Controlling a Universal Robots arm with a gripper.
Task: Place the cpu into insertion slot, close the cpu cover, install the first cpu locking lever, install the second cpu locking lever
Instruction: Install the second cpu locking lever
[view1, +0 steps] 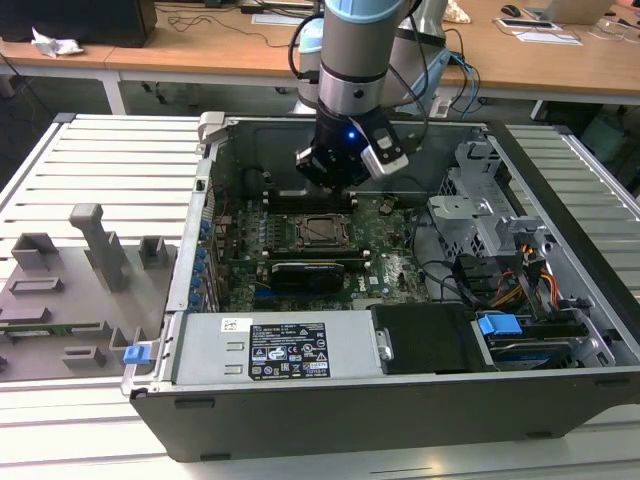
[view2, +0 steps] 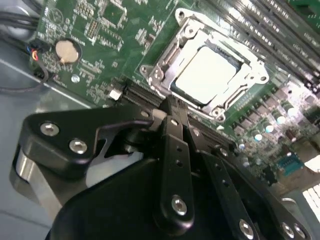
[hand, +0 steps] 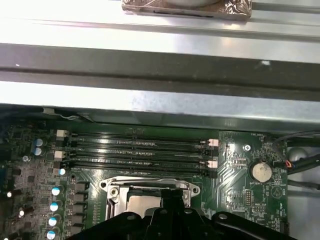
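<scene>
The cpu (view2: 210, 72) already lies flat in the insertion slot (view2: 172, 47), its pale metal top showing through the window of the cpu cover (view2: 250, 75), which looks folded down over it — a judgement from the second wrist view; the hand (view2: 172, 107) hangs just beside the socket's near edge, fingers drawn narrow together and holding nothing, their tips aimed at the frame's rim. In the exterior view the hand (view1: 335, 170) sits above the board's far side, the socket (view1: 322, 230) just toward the camera from it. Around it: memory slots (hand: 140, 150) along both sides, a coin battery (view2: 67, 50) well apart, a black card (view1: 305, 272) on the exterior camera's side of the socket; nothing stands between hand and socket.
</scene>
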